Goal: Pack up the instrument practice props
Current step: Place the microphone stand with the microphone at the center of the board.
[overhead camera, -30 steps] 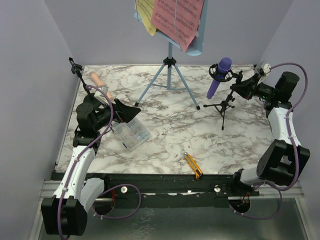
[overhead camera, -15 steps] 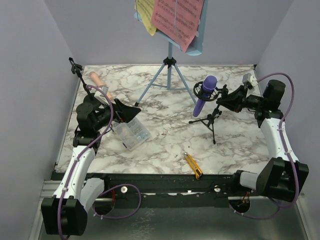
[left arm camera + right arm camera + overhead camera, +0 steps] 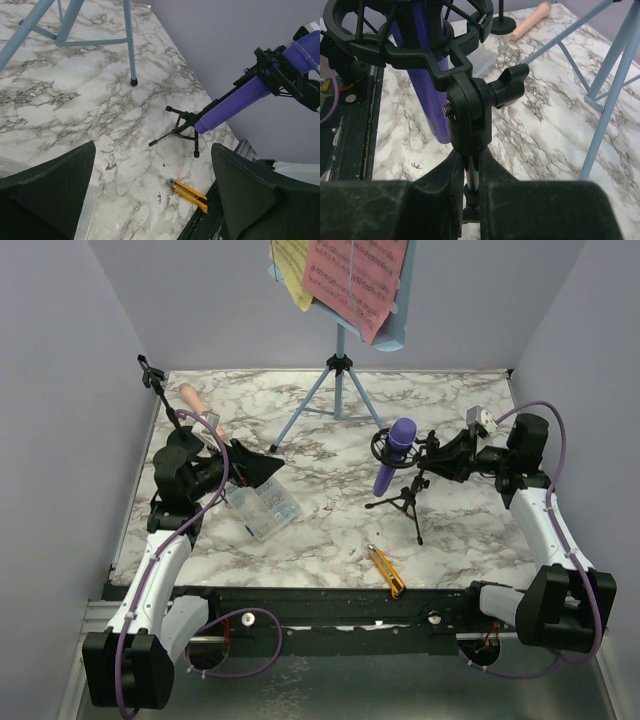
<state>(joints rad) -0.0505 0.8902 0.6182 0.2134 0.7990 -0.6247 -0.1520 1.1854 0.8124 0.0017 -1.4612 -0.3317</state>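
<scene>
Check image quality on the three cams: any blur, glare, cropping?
Top external: sharp, evenly lit, no glare; music rack cropped at the top edge. Left wrist: sharp; left fingers darken both lower corners. Right wrist: right fingers blurred up close, mic mount sharp.

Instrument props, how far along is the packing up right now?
Nothing looks packed yet. In hand: the right hand grips the black mount holding the purple microphone, tilted. Left to do: the music rack with its pink pages and yellow pages, the beige microphone and the second mount.
</scene>
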